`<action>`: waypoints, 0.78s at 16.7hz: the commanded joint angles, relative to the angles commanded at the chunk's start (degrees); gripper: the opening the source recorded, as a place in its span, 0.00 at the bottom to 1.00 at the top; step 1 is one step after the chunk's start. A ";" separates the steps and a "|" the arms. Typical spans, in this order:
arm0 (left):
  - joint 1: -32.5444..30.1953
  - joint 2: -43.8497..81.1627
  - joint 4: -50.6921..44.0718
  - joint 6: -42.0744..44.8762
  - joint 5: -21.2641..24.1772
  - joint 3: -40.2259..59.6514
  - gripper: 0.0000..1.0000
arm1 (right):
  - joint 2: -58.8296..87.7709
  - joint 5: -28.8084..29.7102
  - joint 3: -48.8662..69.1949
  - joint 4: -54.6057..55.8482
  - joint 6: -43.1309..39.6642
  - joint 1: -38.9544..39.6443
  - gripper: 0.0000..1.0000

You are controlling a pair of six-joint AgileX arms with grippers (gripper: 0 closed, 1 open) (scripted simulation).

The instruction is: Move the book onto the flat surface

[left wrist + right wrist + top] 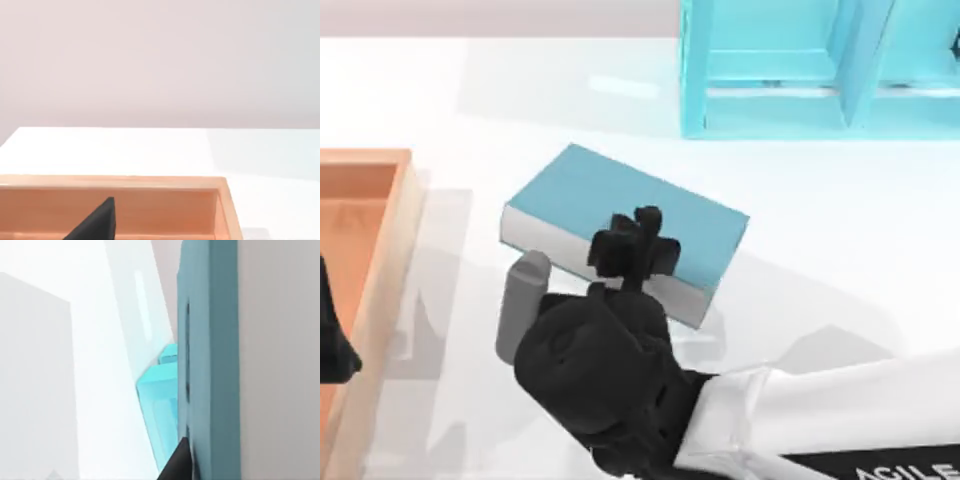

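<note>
A: Where the surface (840, 230) spreads out, what is it like?

B: It is a large, plain white top, smooth and faintly glossy, with soft grey shadows under the arm. Behind it, in the left wrist view, stands a bare pale pinkish-grey wall (160, 60).

A: And the right hand (635, 245)?

B: It hangs over the middle of the surface, black and blocky, at the end of a white arm that reaches in from the right. Its fingers pinch the book (610, 195) at the near long edge, one finger lying on the cover.

A: Describe the book.

B: It is a thick rectangular hardcover with a matt teal-blue cover and white-grey page edges. It lies cover-up under and beyond the hand, turned askew. Whether it touches the surface I cannot tell. In the right wrist view its teal board (210, 365) and pale page block run right beside a dark fingertip (176, 466).

A: What else is around the hand?

B: A light-blue shelf unit (820, 70), boxy with upright dividers, stands well beyond it and to the right. An orange-brown wooden tray (405, 230) with raised walls sits well to its left, and the left hand (95, 224) is parked over that tray; whether its fingers are spread I cannot tell.
</note>
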 joint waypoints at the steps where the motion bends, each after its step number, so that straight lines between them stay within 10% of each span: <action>1: 0.00 0.00 0.00 0.00 0.00 0.00 1.00 | 1.00 0.84 -0.15 -0.12 -2.86 1.62 0.00; 13: 0.00 0.00 0.00 0.00 0.00 0.00 1.00 | 2.62 2.74 -0.77 -1.11 -7.59 5.29 0.00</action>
